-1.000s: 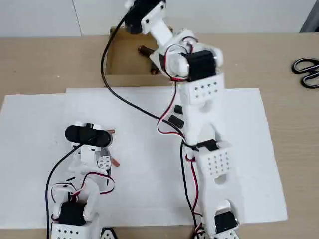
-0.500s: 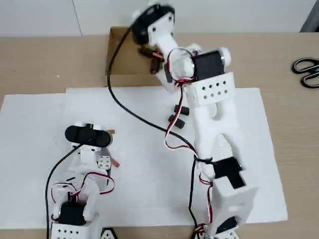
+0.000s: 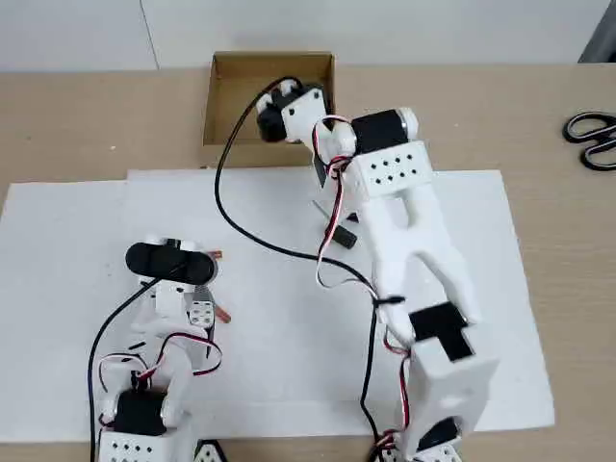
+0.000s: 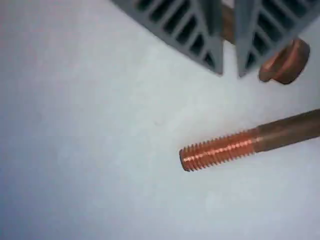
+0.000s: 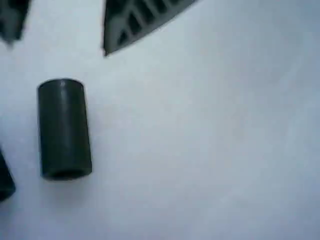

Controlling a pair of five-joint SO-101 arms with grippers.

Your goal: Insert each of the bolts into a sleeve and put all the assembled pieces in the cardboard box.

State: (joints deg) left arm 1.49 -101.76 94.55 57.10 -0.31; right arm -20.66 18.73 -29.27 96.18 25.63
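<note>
My left gripper [image 4: 229, 65] hangs over a copper bolt [image 4: 285, 62], whose shaft shows between the grey fingers [image 4: 200, 30] and whose head sticks out beside them. A second bolt [image 4: 245, 142] lies on the white paper close by, threaded end free. In the high view these bolts [image 3: 223, 315] [image 3: 216, 255] lie at the left arm's tip. My right gripper [image 5: 57, 45] hangs open just above the paper, over a black sleeve [image 5: 64, 129] lying on its side. Another sleeve [image 5: 4, 177] shows at the edge. The cardboard box [image 3: 207, 106] stands behind the paper, partly covered by the right arm.
The white paper [image 3: 77, 250] covers most of the wooden table. Black scissors [image 3: 592, 140] lie at the far right edge. The right arm's black cable [image 3: 241, 207] trails across the paper between the arms. A sleeve [image 3: 346, 237] peeks out beside the right arm.
The right arm has drawn back from the cardboard box and come down over the paper by the sleeves. The left arm has stayed still.
</note>
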